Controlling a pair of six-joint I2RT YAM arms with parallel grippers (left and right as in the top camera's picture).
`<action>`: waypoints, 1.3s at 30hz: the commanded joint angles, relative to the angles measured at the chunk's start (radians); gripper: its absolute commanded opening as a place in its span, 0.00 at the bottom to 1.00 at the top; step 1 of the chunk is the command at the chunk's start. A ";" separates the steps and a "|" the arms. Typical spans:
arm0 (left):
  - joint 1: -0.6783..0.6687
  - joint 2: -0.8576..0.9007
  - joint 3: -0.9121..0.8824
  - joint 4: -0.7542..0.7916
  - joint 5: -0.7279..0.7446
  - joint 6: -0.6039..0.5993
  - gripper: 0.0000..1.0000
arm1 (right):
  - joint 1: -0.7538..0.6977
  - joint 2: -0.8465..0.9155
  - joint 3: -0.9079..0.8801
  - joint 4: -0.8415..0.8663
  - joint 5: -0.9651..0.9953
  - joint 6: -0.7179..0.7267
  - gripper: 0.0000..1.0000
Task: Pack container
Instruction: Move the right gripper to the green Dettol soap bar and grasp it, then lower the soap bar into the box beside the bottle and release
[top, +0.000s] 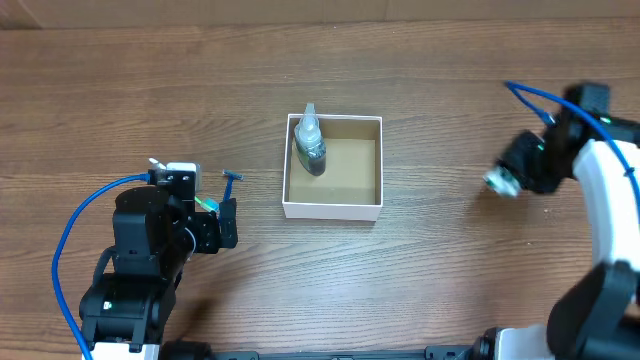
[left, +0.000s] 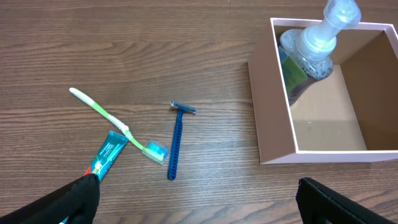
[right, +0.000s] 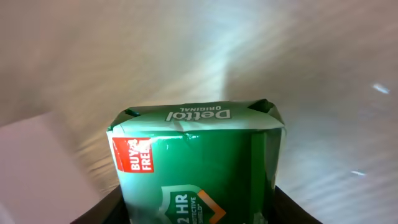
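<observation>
Container (top: 333, 209) keeps bottle (top: 310, 146) against left wall, remainder seemingly free.

The right hand (right: 196, 214) grips a green packet (right: 196, 165) between its dark fingers (right: 99, 208), one low on each side. The crimped end points away from the hand and reads "Dettol Original" upside down. A red "BUY FREE" tag sits at its left corner. Beyond, the counter (right: 249, 56) is blurred, with a pale shape (right: 37, 155) to the left.

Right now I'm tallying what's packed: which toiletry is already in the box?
The clear spray bottle, alone inside the cardboard box. The blue razor, toothbrush and toothpaste tube lie on the table; the right claw holds the green Dettol pack.
</observation>
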 joint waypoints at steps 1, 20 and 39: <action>0.005 -0.002 0.024 0.004 0.000 -0.007 1.00 | 0.181 -0.134 0.083 0.034 0.003 0.063 0.04; 0.005 -0.002 0.024 -0.012 0.000 -0.010 1.00 | 0.698 0.201 0.084 0.369 0.240 0.058 0.04; 0.005 -0.002 0.023 -0.019 0.000 -0.010 1.00 | 0.698 -0.021 0.084 0.340 0.354 0.057 1.00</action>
